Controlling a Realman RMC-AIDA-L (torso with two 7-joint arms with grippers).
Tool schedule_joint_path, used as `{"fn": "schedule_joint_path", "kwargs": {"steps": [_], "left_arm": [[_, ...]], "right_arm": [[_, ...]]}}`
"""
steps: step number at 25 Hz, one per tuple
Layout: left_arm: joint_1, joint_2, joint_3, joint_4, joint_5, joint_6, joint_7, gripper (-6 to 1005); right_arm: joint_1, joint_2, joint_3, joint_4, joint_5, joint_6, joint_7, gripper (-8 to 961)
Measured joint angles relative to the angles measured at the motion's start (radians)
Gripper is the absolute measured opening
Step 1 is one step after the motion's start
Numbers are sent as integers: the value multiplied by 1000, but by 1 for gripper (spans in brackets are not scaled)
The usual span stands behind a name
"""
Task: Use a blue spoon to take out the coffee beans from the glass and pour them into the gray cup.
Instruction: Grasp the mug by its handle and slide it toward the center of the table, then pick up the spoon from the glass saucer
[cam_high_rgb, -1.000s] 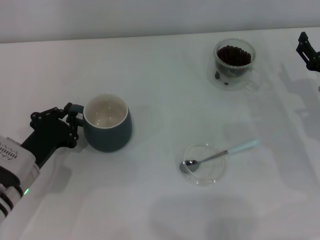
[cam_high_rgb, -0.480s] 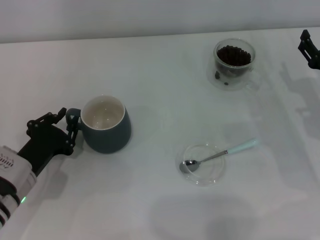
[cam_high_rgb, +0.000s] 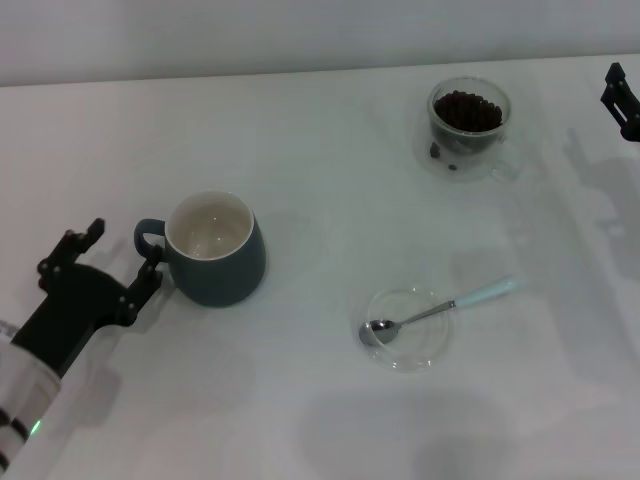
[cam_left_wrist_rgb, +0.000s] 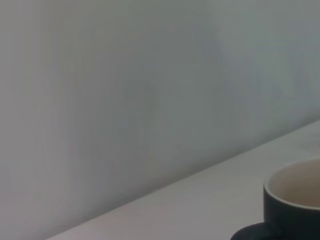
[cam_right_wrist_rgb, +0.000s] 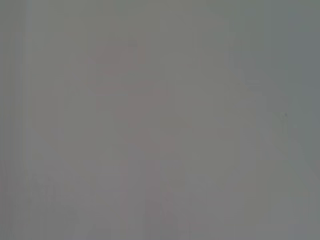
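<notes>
- A smooth matte white table (cam_high_rgb: 320, 150) met a plain pale wall at the back.
- The gray cup (cam_high_rgb: 212, 248), rounded glazed ceramic with a white inside, stood at the left, its loop handle toward the left gripper (cam_high_rgb: 110, 258).
- That gripper's black fingers were spread apart beside the handle, holding nothing.
- The blue spoon (cam_high_rgb: 440, 308) lay with its shiny bowl in a flat clear saucer (cam_high_rgb: 405, 330).
- The glass (cam_high_rgb: 468, 125), clear and round, held dark coffee beans (cam_high_rgb: 467, 110) at the far right.
- The right gripper (cam_high_rgb: 622, 100) showed at the right edge; it was open, holding nothing.
</notes>
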Motion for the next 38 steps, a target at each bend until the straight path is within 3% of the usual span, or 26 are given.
{"fn": "schedule_joint_path", "kwargs": {"steps": [5,11,15,20,28,38], "left_arm": [[39,0,-2,0,-4,42,0,708],[132,0,-14,-1,-34,193,0,786],[182,0,-22,-1,-155,301,-2,785],[188,2,-23,-8,-303,337,-8,782],[150,4,-24,-38,-380,333,-10,777],[105,6,-24,-53,-414,322,-24,776]], "right_arm": [[-18,1,0,3,0,23,0,796],[-69,-2,-1,31,-1,73,140,789],[-129,-12,-77,5,-12,88,474,785],[-243,-21,-337,-106,-16,169,935,779],[-329,-20,-468,-22,-24,266,1012,770],[-257,-13,-602,54,-60,206,1007,759]]}}
